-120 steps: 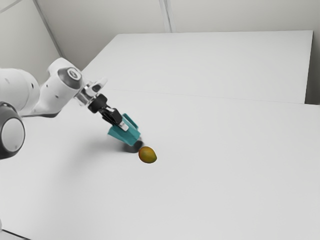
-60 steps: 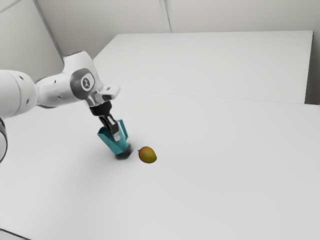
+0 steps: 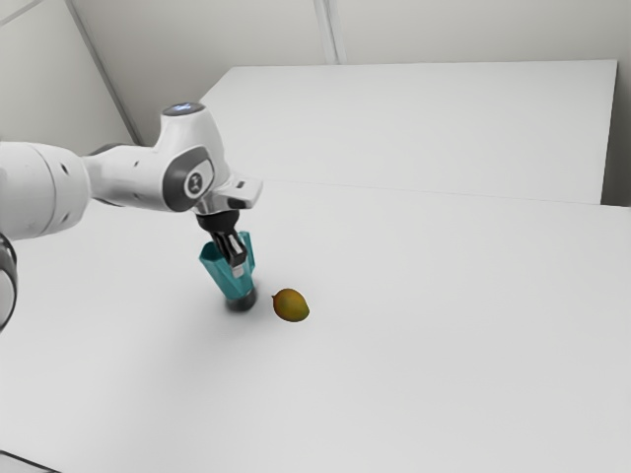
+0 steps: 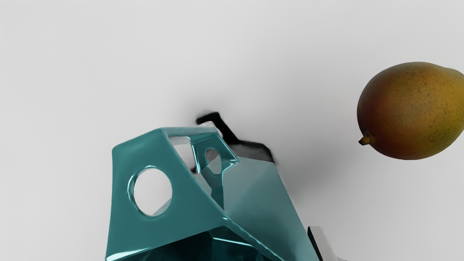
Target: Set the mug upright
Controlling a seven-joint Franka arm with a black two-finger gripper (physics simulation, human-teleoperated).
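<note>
Gripper (image 3: 235,264) is closed on the mug (image 3: 229,280), w/ one fingertip (image 4: 322,243) against the mug's outer wall in the wrist view; the other is hidden by the mug, so its exact contact pt can't be made out. The mug is at the gripper, low over the table (image 3: 444,365), tilted, rim toward the exterior view's left & base toward its right. A dark shadow (image 3: 241,303) blurs the base, so can't tell if it touches the table. In the wrist view the rim & dark inside are partly cut off; the handle (image 4: 123,206) w/ its round hole shows clearly, on the mug's side away from the visible fingertip. The mango (image 3: 291,305) lies on the table near the mug, apart from it, toward the exterior view's right; its far end is cut off in the wrist view, stem (image 4: 365,140) visible.

Vs. the prev. frame, the mug leans less & is closer to upright, tho not fully there. The hand is turned more upright too & sits a bit further toward the exterior view's right. Mango: same spot.
</note>
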